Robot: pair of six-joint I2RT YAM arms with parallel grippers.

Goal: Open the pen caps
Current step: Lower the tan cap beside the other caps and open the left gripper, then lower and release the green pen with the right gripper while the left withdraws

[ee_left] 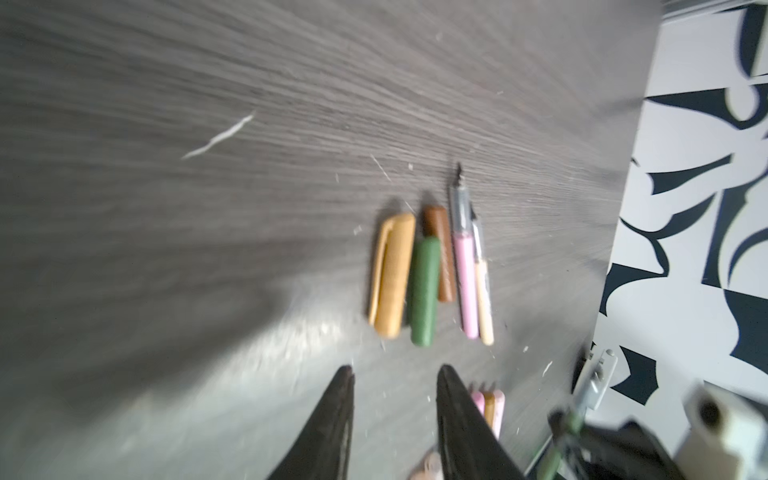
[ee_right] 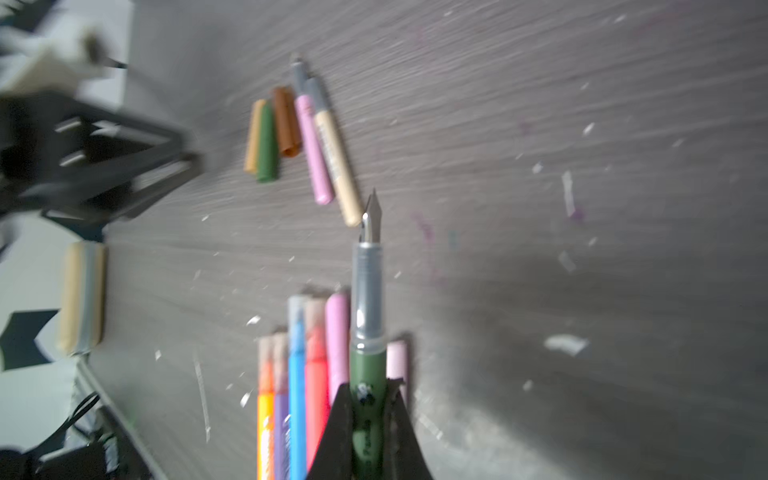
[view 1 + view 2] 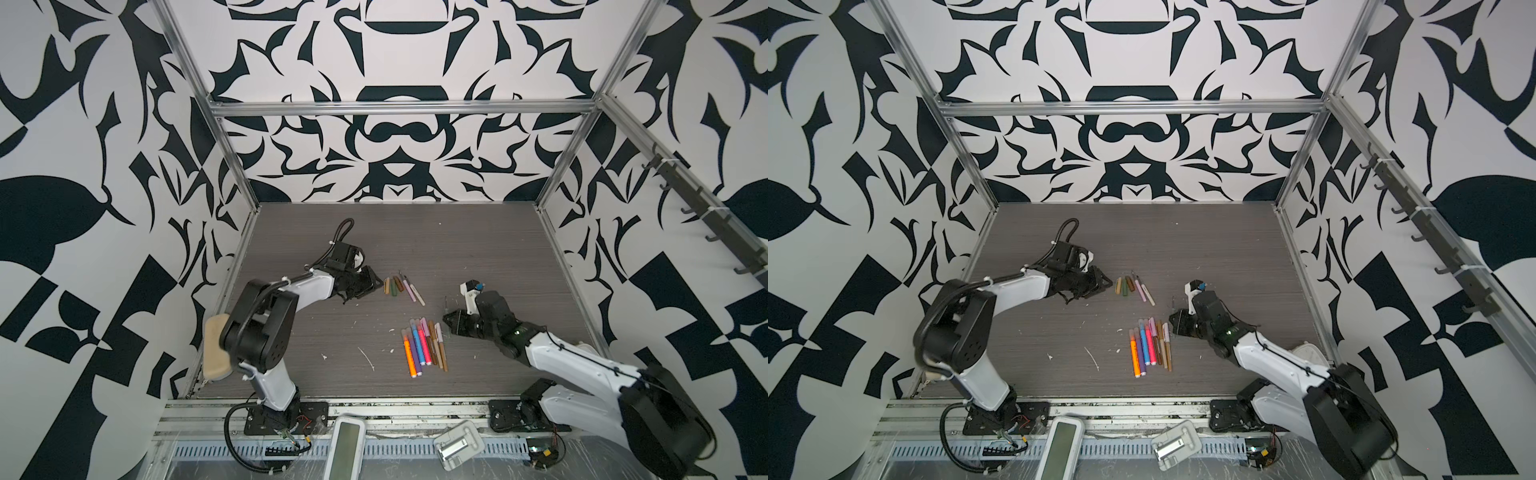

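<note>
On the grey wood-grain table (image 3: pixel 478 249), the right claw (image 2: pixel 371 384) clamps the green pen (image 2: pixel 365 361). The pen is uncapped, its long axis crosswise to the claw and its nib pointing roughly toward the far side of the table. The left claw (image 1: pixel 397 370), jaws apart and empty, hangs just beside the loose caps. The capped pens (image 3: pixel 419 345) lie nearer the right claw.

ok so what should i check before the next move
1. Olive green plastic pen clamped in right gripper: ok.
2. Its metal nib bare, cap off: ok.
3. Left gripper open, nothing between the jaws: ok.
4. Short olive green cap lying on the grey wood-grain table between the tan cap and the brown cap: ok.
5. Row of coloured felt-tip pens uncapped: not ok, caps on.
</note>
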